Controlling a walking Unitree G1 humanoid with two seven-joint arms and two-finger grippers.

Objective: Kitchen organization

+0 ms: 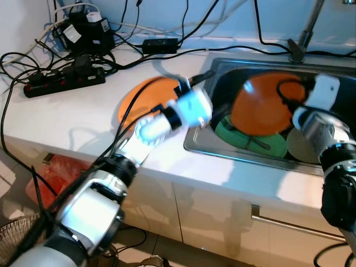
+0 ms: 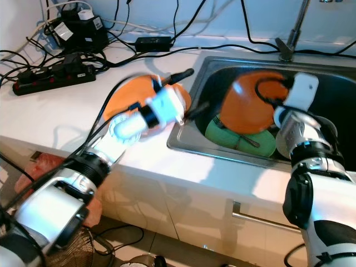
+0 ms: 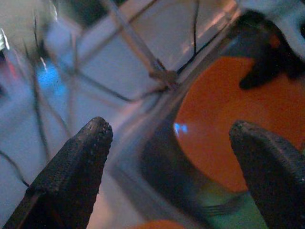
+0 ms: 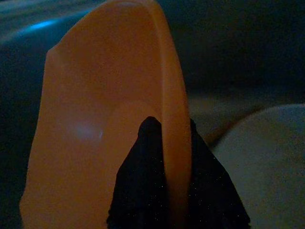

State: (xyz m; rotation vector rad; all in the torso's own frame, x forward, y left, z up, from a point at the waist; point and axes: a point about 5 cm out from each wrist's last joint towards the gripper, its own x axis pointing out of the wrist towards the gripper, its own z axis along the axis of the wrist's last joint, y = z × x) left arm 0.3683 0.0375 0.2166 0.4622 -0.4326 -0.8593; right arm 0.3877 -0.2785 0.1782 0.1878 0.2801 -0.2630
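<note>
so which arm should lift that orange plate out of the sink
Right. The right gripper is already shut on the rim of the orange plate, tilted up in the sink. The left gripper hovers open at the sink's left edge, holding nothing.

White worktop (image 1: 67, 119), steel-grey sink (image 1: 222, 146). 2 orange plates: 1 on the worktop (image 1: 146, 94), 1 in the sink (image 1: 261, 105) pinched by the right tool (image 4: 167, 143), its fingers black. Green plate (image 1: 245, 136) under it with a dark utensil; pale plate (image 1: 300, 147) beside. Left tool (image 3: 171, 157) fingers black, textured. Arms silver and white. Black power strip (image 1: 61, 83) and black cables (image 1: 167, 41). Red bag (image 1: 53, 172) below on the floor.
</note>
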